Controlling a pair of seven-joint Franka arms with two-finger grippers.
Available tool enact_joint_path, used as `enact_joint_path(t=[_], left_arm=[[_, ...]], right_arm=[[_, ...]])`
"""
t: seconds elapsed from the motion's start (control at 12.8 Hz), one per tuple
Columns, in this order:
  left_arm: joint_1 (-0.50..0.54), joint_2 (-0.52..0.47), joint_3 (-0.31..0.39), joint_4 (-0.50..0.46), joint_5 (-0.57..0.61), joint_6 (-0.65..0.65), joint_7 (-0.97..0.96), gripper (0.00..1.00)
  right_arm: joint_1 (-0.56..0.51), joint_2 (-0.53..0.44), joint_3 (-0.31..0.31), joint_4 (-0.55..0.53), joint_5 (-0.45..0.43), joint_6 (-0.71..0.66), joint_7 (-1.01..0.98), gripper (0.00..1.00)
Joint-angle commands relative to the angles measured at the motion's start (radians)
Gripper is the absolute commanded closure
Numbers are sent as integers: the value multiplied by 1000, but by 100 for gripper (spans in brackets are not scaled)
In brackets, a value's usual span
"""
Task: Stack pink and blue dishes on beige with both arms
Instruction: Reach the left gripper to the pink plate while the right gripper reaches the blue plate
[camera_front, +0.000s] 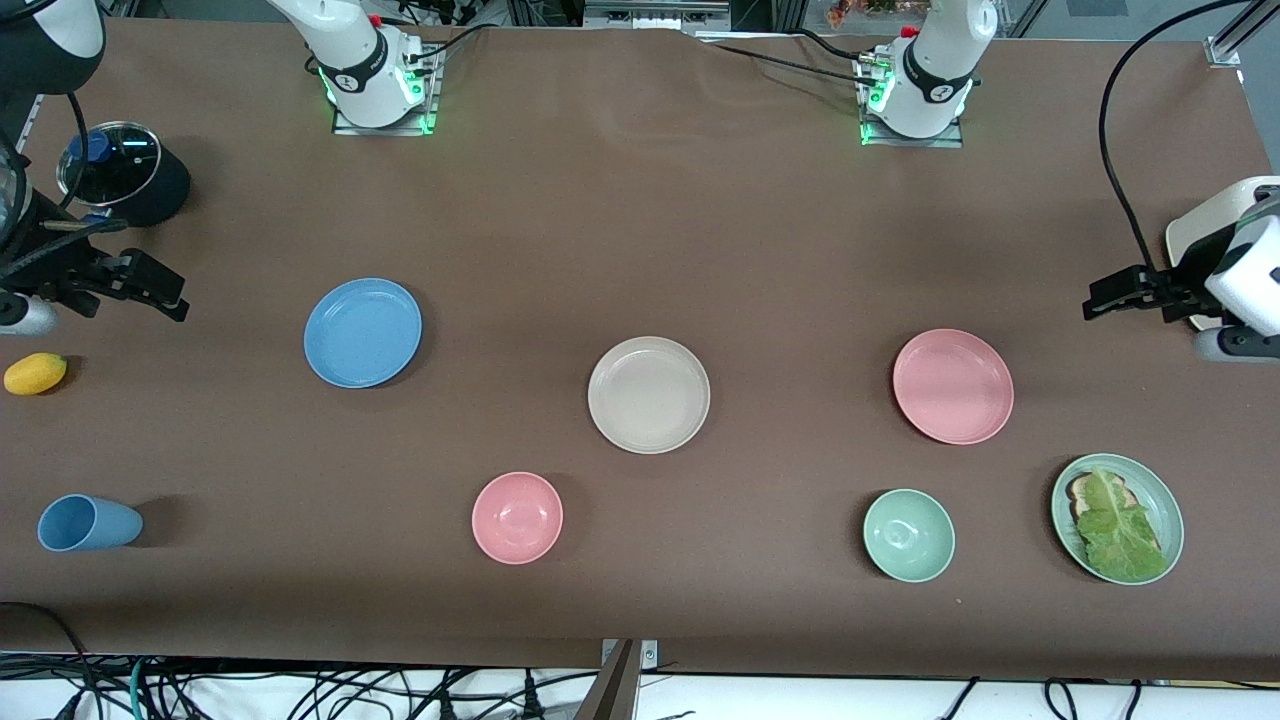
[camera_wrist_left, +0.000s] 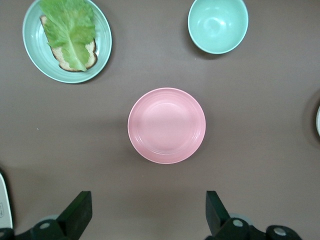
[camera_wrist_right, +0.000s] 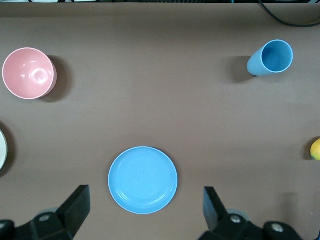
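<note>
The blue plate lies toward the right arm's end of the table, the beige plate in the middle and the pink plate toward the left arm's end. All three are apart and empty. My right gripper hangs open over bare table at its own end. In the right wrist view the blue plate lies just ahead of that gripper, between the lines of its fingers. My left gripper hangs open at its end, and the pink plate lies ahead of it.
A pink bowl, a pale green bowl and a green plate with bread and lettuce sit nearer the front camera. A blue cup stands upright. A yellow fruit and a glass lid are at the right arm's end.
</note>
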Motion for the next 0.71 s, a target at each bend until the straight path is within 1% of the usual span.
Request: enact_joint_path(t=[0.0, 0.16, 0.31, 0.39, 0.47, 0.63], left_arm=[[3, 98, -3, 21, 22, -1, 4, 0], [3, 184, 0, 22, 22, 4, 0, 0], [10, 278, 3, 39, 22, 18, 1, 0], [10, 316, 5, 39, 25, 57, 1, 0], [10, 333, 5, 27, 46, 121, 1, 0], [13, 372, 5, -11, 120, 206, 3, 0]], right_arm=[[-2, 10, 7, 1, -13, -1, -13, 0], [-5, 47, 9, -5, -3, -29, -16, 0], [-2, 48, 10, -6, -6, -56, -17, 0], [-1, 47, 13, -5, -6, -70, -17, 0], [-1, 45, 15, -5, -6, -73, -17, 0], [-1, 45, 15, -8, -3, -76, -31, 0]])
